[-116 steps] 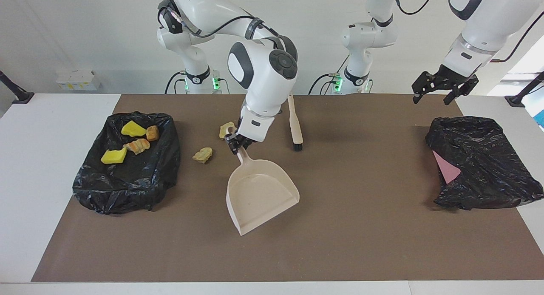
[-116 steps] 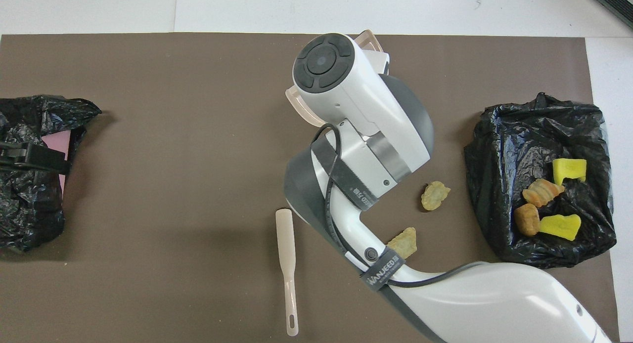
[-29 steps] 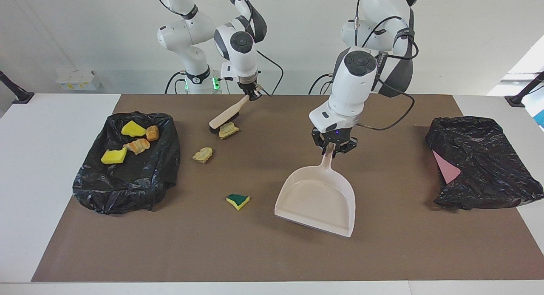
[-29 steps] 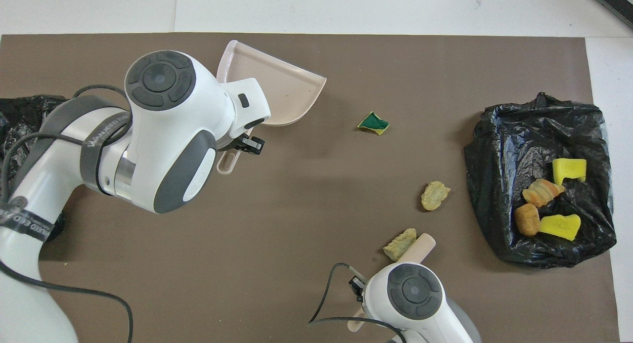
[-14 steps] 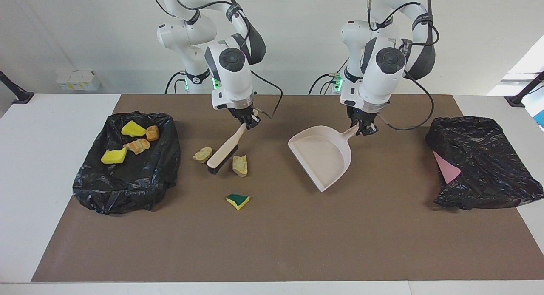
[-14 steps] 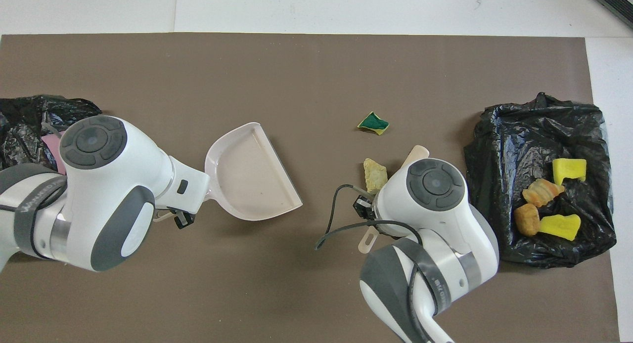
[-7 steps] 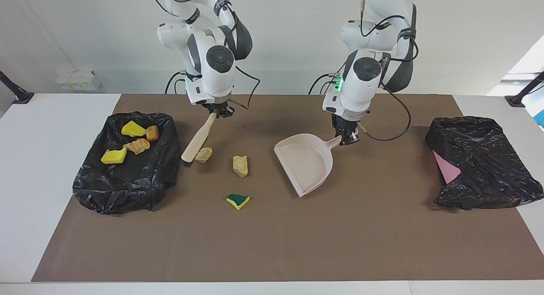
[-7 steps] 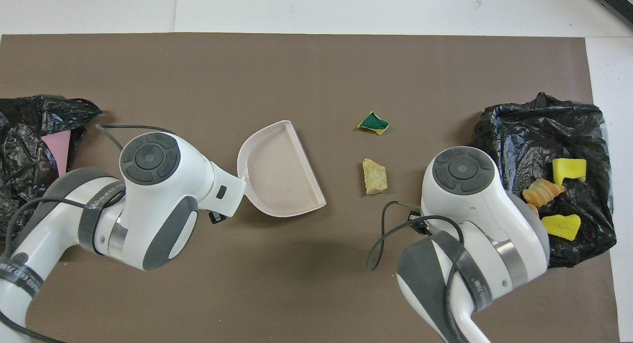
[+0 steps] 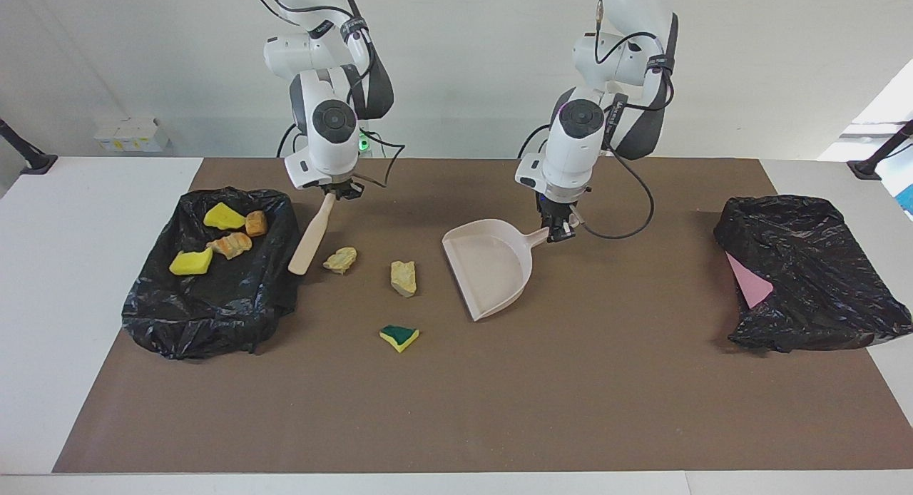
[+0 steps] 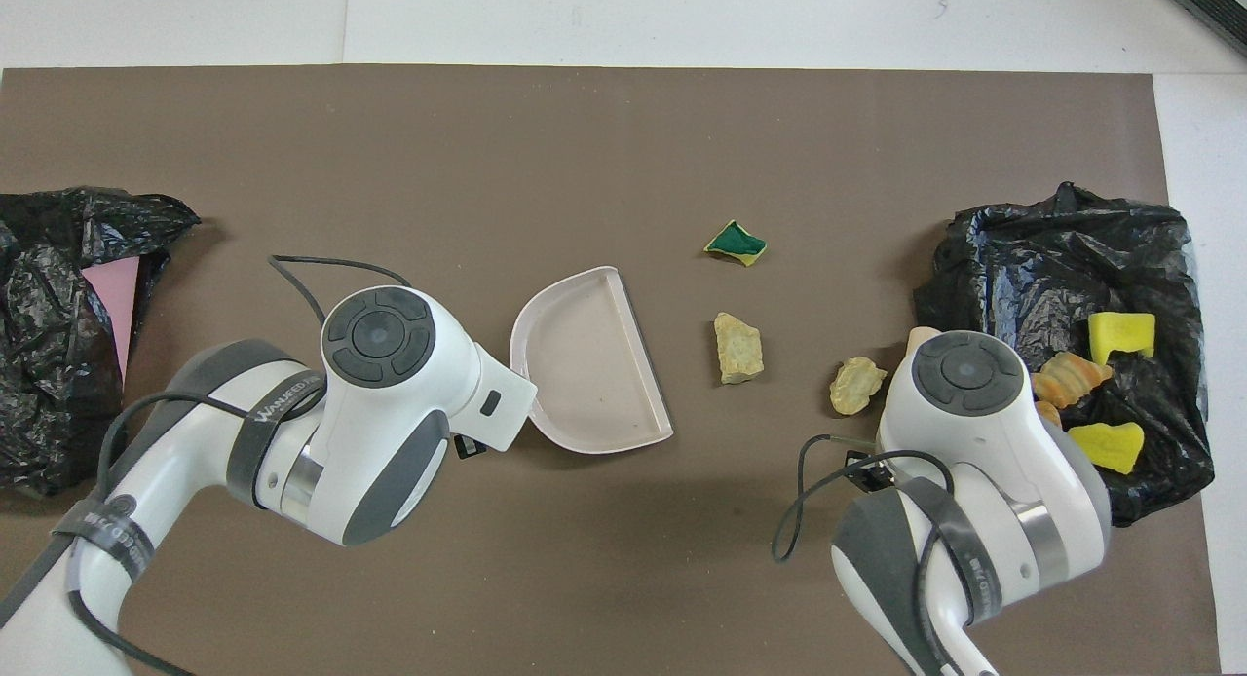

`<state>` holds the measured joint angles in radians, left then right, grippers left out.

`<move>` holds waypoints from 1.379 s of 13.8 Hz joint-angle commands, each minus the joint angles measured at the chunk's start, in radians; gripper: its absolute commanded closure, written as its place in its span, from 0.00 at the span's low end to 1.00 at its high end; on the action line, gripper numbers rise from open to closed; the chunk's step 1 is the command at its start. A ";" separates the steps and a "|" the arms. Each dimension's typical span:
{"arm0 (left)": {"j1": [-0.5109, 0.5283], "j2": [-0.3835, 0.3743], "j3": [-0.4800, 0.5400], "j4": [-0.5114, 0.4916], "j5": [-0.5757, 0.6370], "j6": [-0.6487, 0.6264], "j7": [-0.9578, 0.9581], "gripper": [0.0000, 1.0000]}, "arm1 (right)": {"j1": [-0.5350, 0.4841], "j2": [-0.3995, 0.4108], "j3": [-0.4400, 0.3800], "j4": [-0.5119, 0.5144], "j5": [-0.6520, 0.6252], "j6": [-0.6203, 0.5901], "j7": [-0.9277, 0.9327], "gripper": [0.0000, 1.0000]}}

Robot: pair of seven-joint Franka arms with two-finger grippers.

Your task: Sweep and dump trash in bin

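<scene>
Three scraps lie loose on the bench: a tan lump [image 9: 340, 259], another tan lump [image 9: 403, 277], and a green-and-yellow sponge wedge [image 9: 399, 336]. Two yellow sponge pieces [image 9: 222, 216] and two orange-brown lumps [image 9: 230, 245] sit in the black bag [image 9: 207, 317].

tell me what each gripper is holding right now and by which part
The left gripper holds the beige dustpan by the end of its handle. The right gripper holds the hand brush by the top of its handle.
</scene>
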<state>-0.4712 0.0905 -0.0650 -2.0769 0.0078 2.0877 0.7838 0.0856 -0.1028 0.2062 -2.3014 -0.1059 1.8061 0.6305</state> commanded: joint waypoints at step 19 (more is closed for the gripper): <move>-0.010 -0.032 0.014 -0.092 0.043 0.109 0.081 1.00 | 0.355 0.176 0.013 0.259 0.253 0.070 -0.061 1.00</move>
<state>-0.4763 0.0892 -0.0601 -2.1274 0.0347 2.1684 0.8472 0.4476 0.0790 0.2214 -2.1039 0.1305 1.9466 0.6130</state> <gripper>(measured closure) 0.687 0.744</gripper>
